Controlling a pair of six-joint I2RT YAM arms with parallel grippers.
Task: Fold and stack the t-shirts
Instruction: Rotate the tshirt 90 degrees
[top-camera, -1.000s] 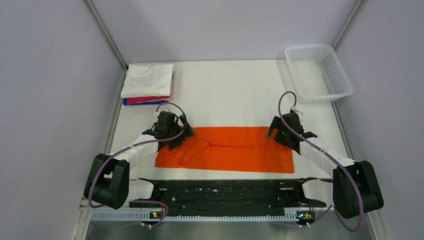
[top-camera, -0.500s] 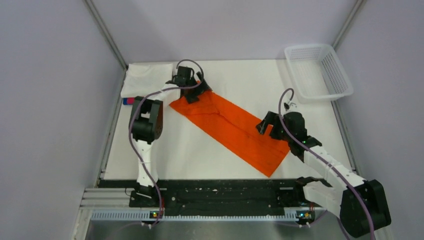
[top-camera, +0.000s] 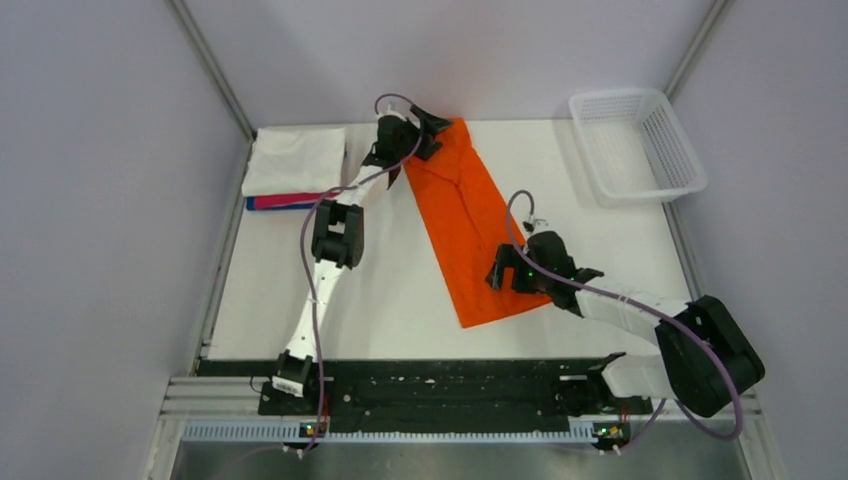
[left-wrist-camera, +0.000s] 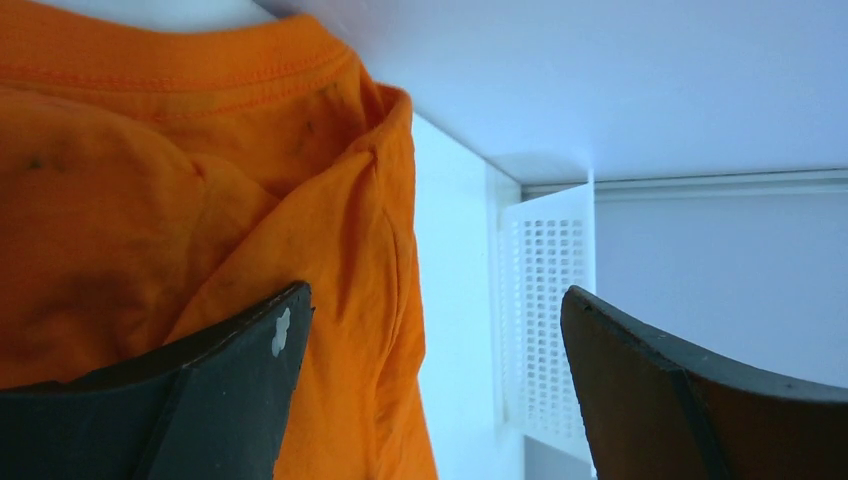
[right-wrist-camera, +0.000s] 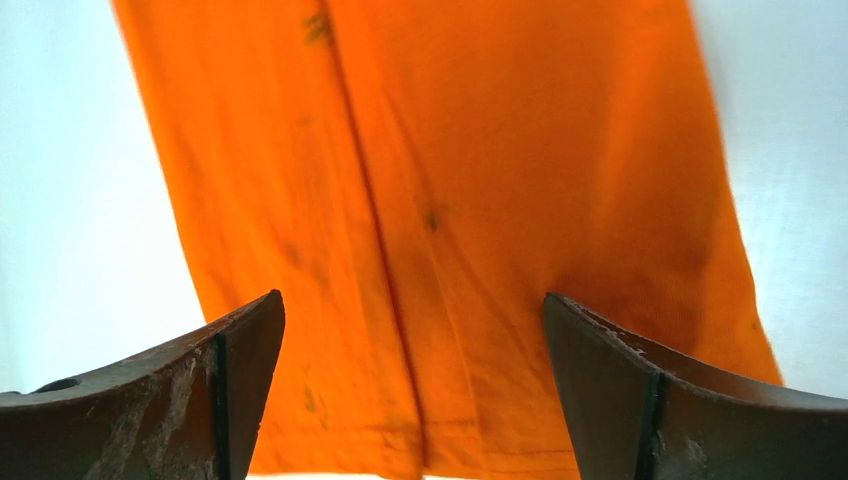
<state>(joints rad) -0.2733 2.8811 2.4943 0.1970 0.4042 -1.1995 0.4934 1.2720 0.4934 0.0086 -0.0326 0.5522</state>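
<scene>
The bright orange t-shirt (top-camera: 465, 215), folded into a long strip, lies slanted from the far middle of the table toward the near middle. My left gripper (top-camera: 430, 128) is at its far end, by the collar; in the left wrist view the jaws (left-wrist-camera: 435, 300) stand wide apart with orange cloth (left-wrist-camera: 200, 200) under the left finger. My right gripper (top-camera: 510, 270) presses open on the cloth by the near hem (right-wrist-camera: 450, 200), nothing between the fingers (right-wrist-camera: 415, 300). A stack of folded t-shirts (top-camera: 295, 160), white on top of pink-red and blue, sits at the far left corner.
A white plastic mesh basket (top-camera: 640, 145) stands at the far right corner; it also shows in the left wrist view (left-wrist-camera: 545, 320). The grey side walls close in the table on left, right and back. The black rail runs along the near edge (top-camera: 440, 385).
The left arm has swung from the near left to the far middle, and the orange t-shirt has turned from lying crosswise to lying nearly lengthwise. The right gripper has moved left toward the near hem.
</scene>
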